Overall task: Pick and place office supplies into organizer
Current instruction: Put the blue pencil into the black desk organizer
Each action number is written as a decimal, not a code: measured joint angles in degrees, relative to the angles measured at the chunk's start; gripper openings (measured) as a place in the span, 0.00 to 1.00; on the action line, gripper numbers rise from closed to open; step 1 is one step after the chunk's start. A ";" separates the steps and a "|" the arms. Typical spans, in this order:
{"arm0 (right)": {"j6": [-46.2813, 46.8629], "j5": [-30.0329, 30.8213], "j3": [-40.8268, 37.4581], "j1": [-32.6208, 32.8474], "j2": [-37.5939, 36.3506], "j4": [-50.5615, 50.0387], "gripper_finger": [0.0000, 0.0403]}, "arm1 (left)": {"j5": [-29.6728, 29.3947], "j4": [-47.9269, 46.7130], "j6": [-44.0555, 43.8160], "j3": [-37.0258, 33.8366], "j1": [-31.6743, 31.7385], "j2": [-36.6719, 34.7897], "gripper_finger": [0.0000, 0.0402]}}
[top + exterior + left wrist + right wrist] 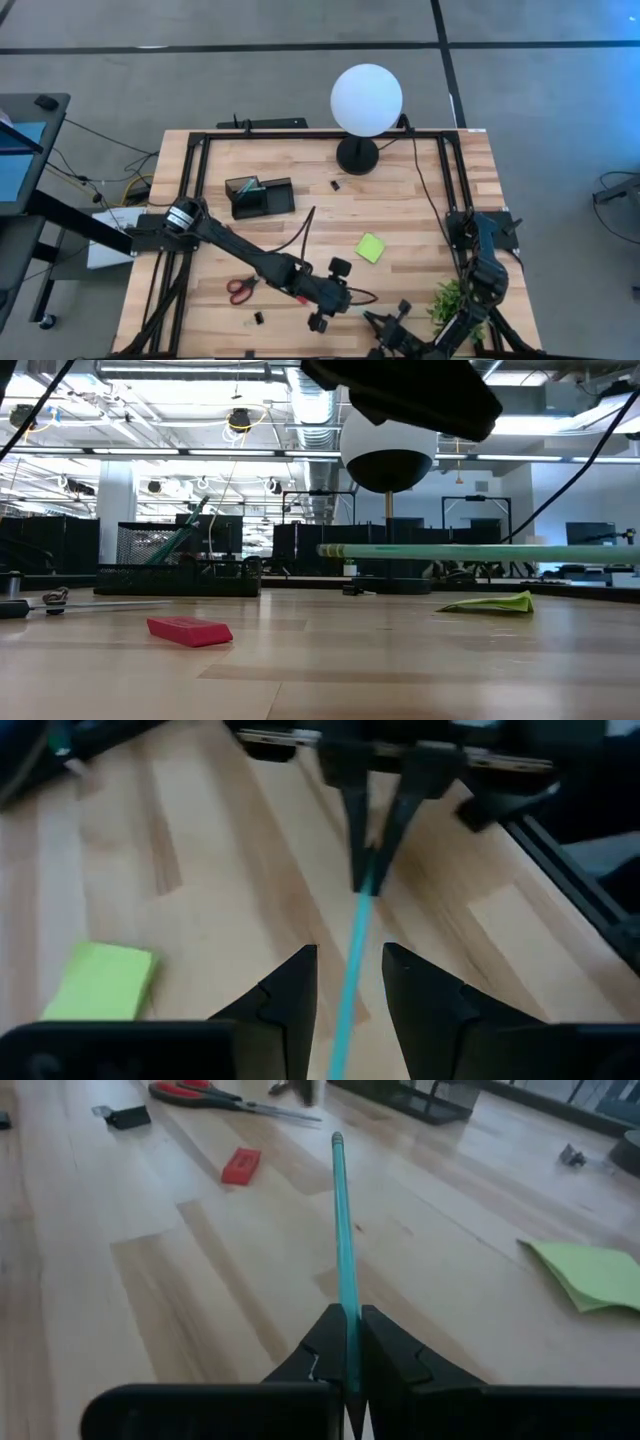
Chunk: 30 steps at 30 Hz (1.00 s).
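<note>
A thin teal pen (470, 550) hangs level above the table, with my right gripper (350, 1320) shut on one end. My left gripper (350, 982) is open at the pen's other stretch; its fingers stand on either side of the shaft (350, 970) without touching it. Both grippers meet near the table's front edge (350, 318). The black organizer (260, 195) stands at the back left, with a green pen in it. Red-handled scissors (240, 288), a red piece (241, 1165), a lime-green sticky-note pad (370, 247) and black clips (258, 318) lie flat on the wood. My right gripper pinches the teal pen near one end (350, 1342) between its two fingers. The pen runs straight on from the fingertips, in line with the fingers, to its free end (337, 1142). It is lifted clear of the table and about level.
A white globe lamp (366, 98) on a round black base stands at the back middle, with another black clip (335, 185) beside it. A small green plant (450, 300) sits at the front right by my right arm. Bare wood lies between the pad and the organizer.
</note>
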 joint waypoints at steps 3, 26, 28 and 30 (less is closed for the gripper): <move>-0.01 0.78 0.00 -0.28 -0.02 0.00 0.02 | 1.38 0.37 0.66 0.05 0.00 0.41 0.30; -1.68 2.62 0.76 -0.52 -0.15 0.18 0.02 | -4.63 5.17 0.66 0.55 0.05 8.31 0.41; -1.68 2.60 0.76 -0.54 -0.15 0.17 0.02 | -4.39 5.71 0.66 0.65 -0.17 8.31 0.36; -1.68 2.59 0.76 -0.52 -0.15 0.17 0.02 | -4.13 5.40 0.57 1.07 -0.25 8.31 0.30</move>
